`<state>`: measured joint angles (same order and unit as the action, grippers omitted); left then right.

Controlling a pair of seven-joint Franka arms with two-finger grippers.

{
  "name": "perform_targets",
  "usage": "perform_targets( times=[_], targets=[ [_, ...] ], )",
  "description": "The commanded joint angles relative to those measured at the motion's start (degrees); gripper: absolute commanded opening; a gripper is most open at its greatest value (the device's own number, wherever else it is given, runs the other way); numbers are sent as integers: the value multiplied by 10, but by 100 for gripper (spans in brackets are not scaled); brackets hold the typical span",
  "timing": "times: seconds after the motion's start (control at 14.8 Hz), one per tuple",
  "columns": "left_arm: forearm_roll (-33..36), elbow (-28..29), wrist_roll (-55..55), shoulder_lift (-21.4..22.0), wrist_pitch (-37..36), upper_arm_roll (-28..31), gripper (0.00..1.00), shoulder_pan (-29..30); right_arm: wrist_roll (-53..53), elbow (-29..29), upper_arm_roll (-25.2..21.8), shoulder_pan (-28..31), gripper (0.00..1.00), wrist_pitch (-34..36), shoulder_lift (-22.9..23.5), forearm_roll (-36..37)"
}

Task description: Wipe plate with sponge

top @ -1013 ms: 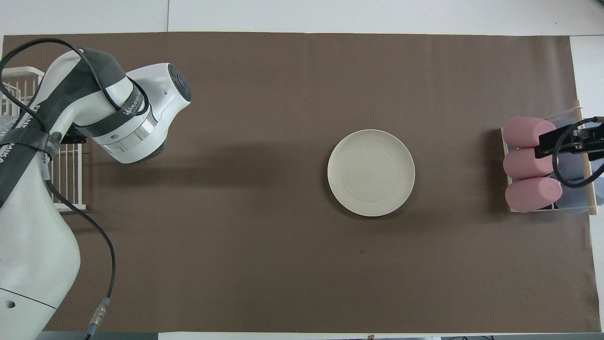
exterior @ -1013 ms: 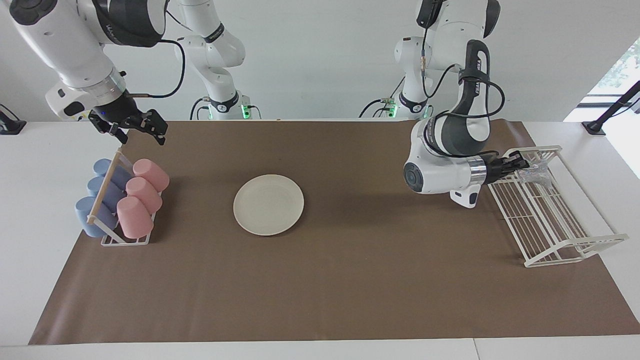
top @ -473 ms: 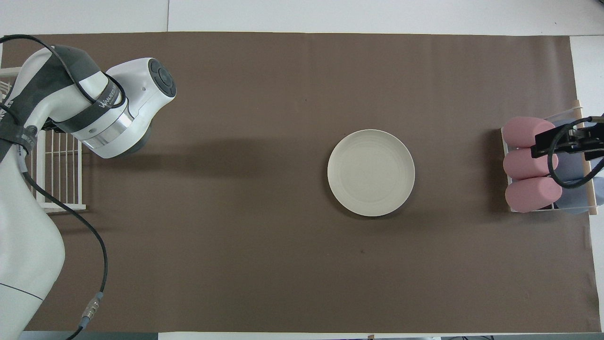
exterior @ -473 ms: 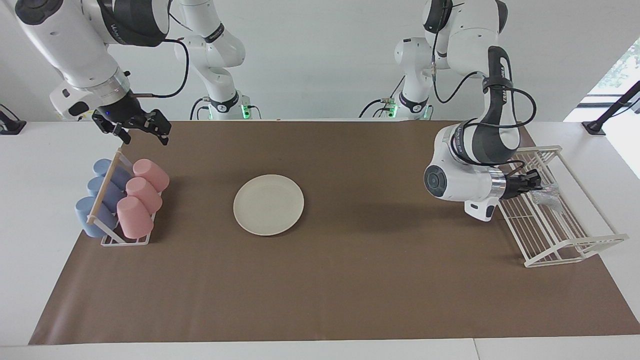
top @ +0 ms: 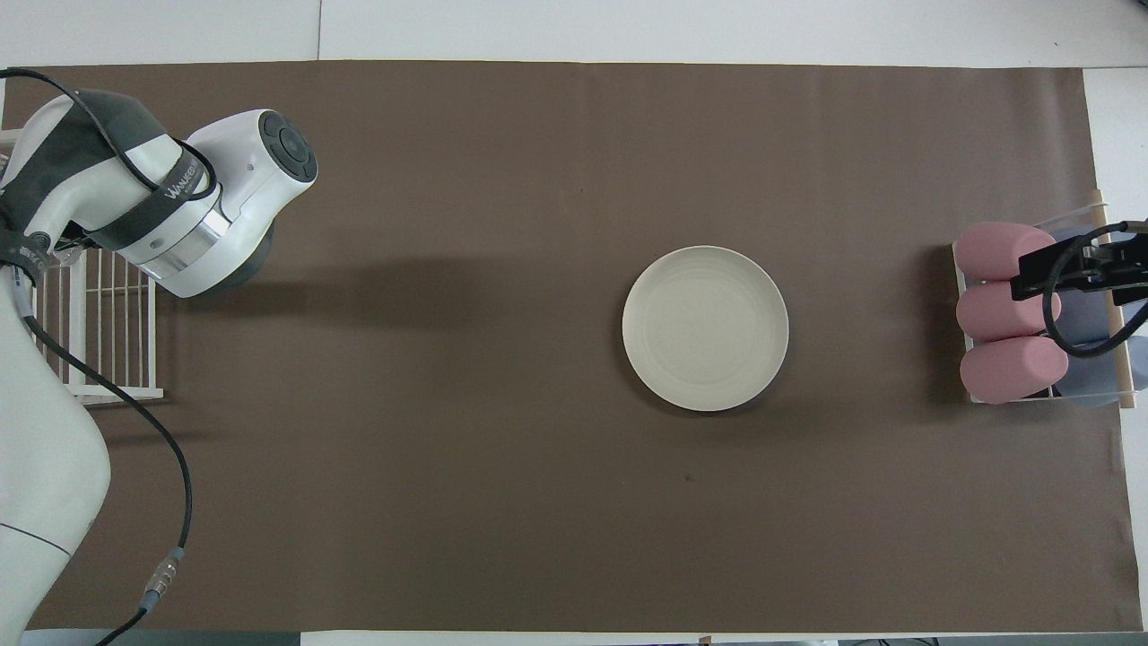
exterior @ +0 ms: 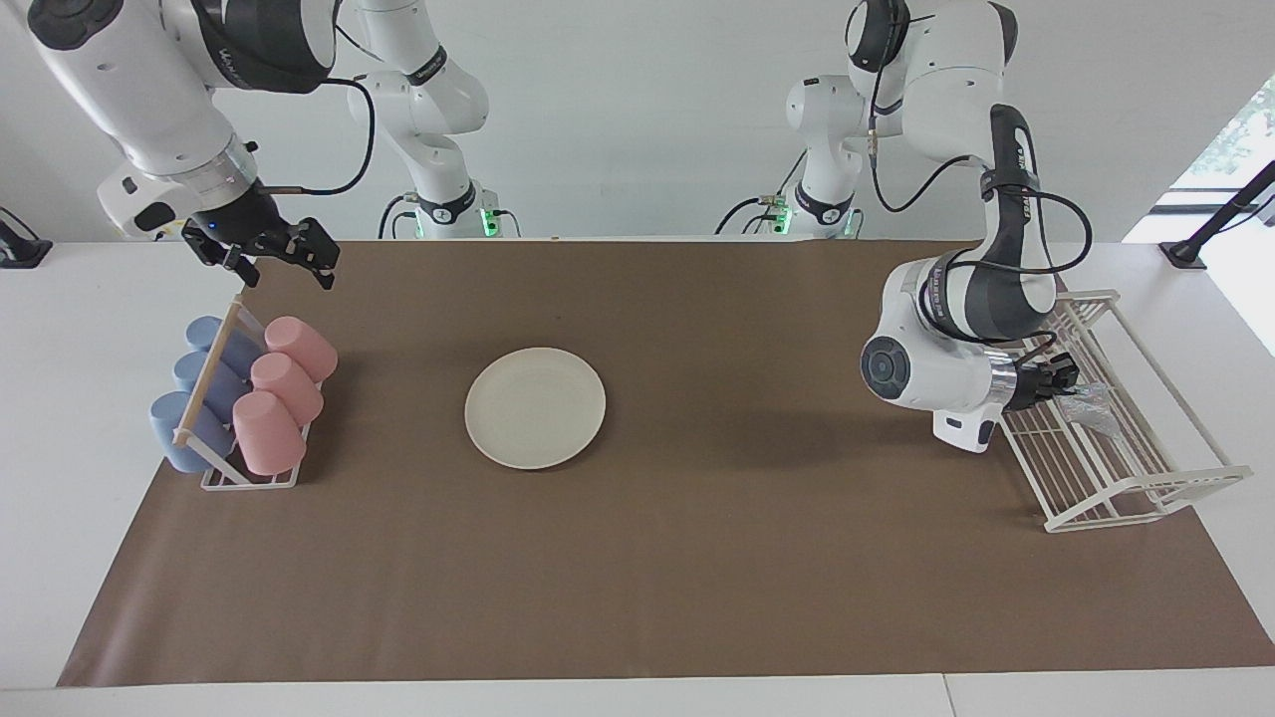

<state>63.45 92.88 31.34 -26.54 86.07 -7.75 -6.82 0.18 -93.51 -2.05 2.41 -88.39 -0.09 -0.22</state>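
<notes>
The left gripper (exterior: 1068,380) is pinched shut on the sponge (exterior: 1091,406), over the white wire rack (exterior: 1146,488) at the left arm's end of the table. Its wrist band's writing is in white capitals. The right gripper (exterior: 284,261) waits with fingers spread above the cup rack (exterior: 224,478). The plate (exterior: 535,407) lies bare mid-mat (exterior: 637,597), well apart from both.

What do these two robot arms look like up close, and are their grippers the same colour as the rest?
Both arms are glossy white with rounded joints, dark grey bands bearing white lettering, and a silver ring at the wrist. Black cables loop along the outside. The left gripper and right gripper are small, black and two-fingered, so darker than the arms.
</notes>
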Motion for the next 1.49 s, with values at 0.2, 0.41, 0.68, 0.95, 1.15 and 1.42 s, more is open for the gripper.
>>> perform_targets(
  times=[0.2,0.41,0.68,0.95,1.15,1.42],
  targets=[
    [-3,6,10,3,10,-2,0,14,-9,-18,3,1,100,-5,-15,4],
    [-5,5,11,3,0,-2,0,14,-10,-18,3,1,100,-4,-16,4],
    [-7,5,27,3,7,-2,48,15,-10,-17,3,1,100,-4,-16,4],
    [-10,5,36,3,9,-3,73,15,-10,-17,3,1,100,-4,-16,4],
    [-10,4,36,3,12,-3,76,15,-10,-17,3,1,100,-4,-16,4],
    [-18,-1,36,5,18,-4,96,15,-10,-17,3,1,100,-4,-16,4]
  ],
)
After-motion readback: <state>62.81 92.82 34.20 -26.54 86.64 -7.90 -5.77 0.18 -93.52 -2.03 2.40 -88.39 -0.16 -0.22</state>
